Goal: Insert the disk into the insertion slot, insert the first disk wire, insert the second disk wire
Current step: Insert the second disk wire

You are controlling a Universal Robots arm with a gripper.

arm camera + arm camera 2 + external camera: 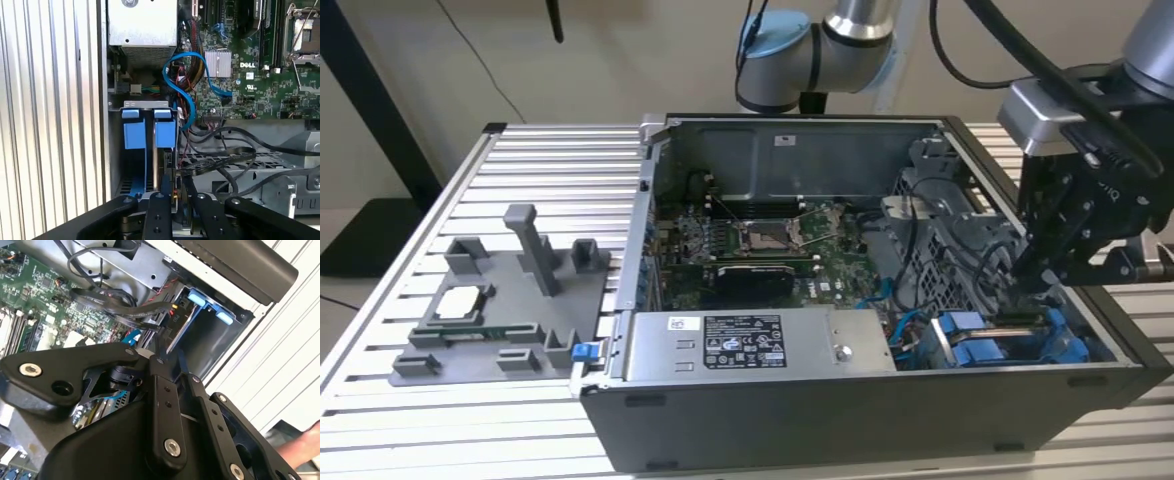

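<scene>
The disk (1019, 320) stands on edge in the insertion slot (134, 172) of the drive cage, at the case's front corner on the exterior view's right. Its blue carrier tabs (150, 131) point up out of the cage. My gripper (1034, 292) reaches down into the cage right over the disk's end. In the first wrist view its fingertips (166, 186) are open around the end of a black disk wire (220, 161), beside the disk's edge. The wire runs off towards the motherboard. Another black flat wire (112, 304) loops above the cage.
The open computer case (854, 420) lies on a slatted metal table (534, 180). Its motherboard (761, 240) and silver power supply (747, 345) sit beside the cage, and a blue cable (187, 90) curls near the tabs. A grey fixture (507, 310) is on the exterior view's left. A person's hand (300, 445) is near the table.
</scene>
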